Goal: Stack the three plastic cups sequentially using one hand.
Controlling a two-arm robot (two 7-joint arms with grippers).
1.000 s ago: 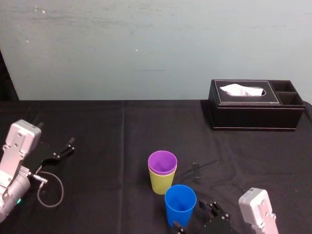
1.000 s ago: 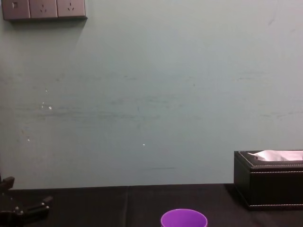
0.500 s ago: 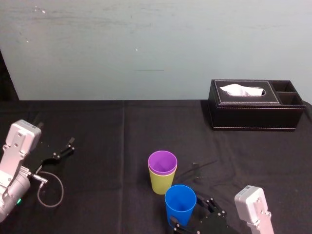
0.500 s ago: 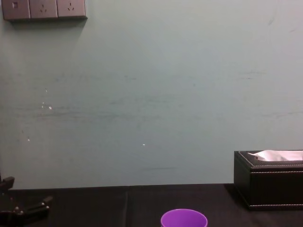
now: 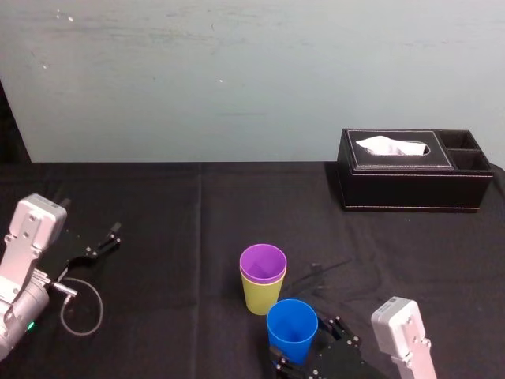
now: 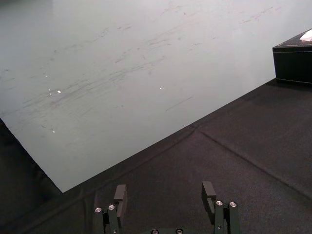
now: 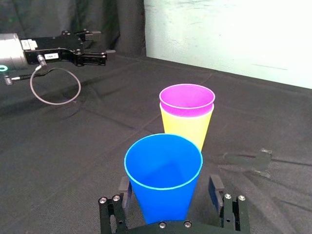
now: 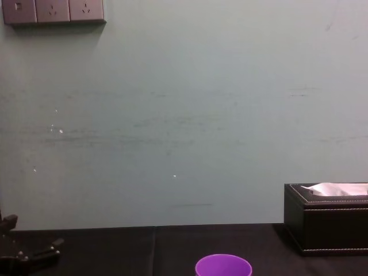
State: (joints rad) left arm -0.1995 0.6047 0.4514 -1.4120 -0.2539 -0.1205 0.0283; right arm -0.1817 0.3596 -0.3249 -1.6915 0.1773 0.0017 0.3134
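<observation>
A purple cup (image 5: 263, 262) sits nested inside a yellow-green cup (image 5: 259, 298) at the middle of the black table. Just in front of them a bright blue cup (image 5: 292, 329) stands upright. My right gripper (image 5: 316, 353) is low at the near edge, open, with one finger on each side of the blue cup. In the right wrist view the blue cup (image 7: 163, 178) stands between the right gripper (image 7: 169, 190) fingers, with a gap showing on one side, and the purple cup (image 7: 186, 99) in the yellow-green cup (image 7: 185, 129) stands behind. My left gripper (image 5: 106, 241) rests open at the far left.
A black leather tissue box (image 5: 414, 170) stands at the back right by the wall. A grey cable loop (image 5: 80, 308) lies by the left arm. The black cloth between the cups and the wall is bare.
My right gripper has slid forward and to the left, bringing its fingers further around the blue cup. The cups and the left arm have not moved.
</observation>
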